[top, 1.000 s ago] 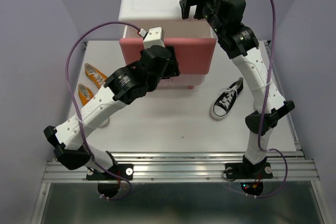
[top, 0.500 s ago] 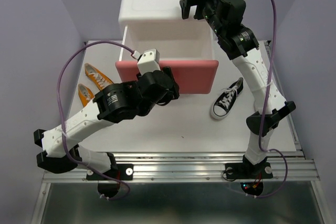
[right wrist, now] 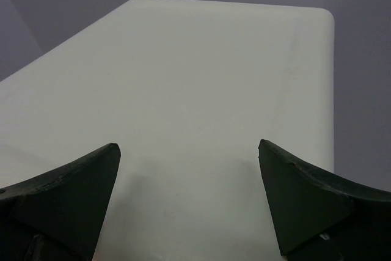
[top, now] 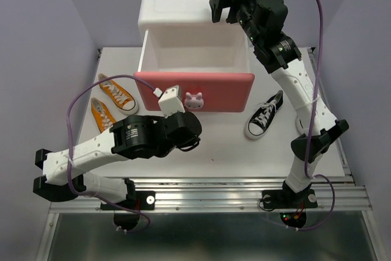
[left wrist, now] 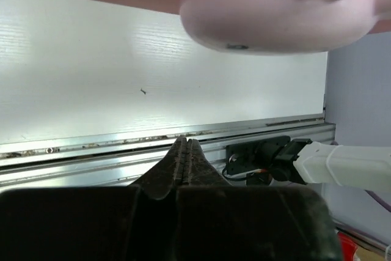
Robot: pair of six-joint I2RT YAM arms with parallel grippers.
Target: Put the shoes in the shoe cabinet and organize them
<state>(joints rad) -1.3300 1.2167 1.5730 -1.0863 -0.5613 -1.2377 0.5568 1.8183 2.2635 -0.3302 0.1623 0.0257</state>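
Both arms are built from glossy white, boxy link shells joined by rounded black joint housings. The left arm (top: 91, 148) runs across the lower left of the overhead view and the right arm (top: 305, 102) up its right side. Each stands on a black base plate, the left base (top: 131, 200) and the right base (top: 287, 198); tiny red and green lights glow just below the latter. A thin left purple cable (top: 68, 132) and a right purple cable (top: 318, 22) loop alongside the links to small white wrist blocks. The left gripper (left wrist: 185, 157) has matte black, ribbed, tapering fingers. The right gripper (right wrist: 189, 200) shows dark wedge-shaped fingertips (right wrist: 67, 194).
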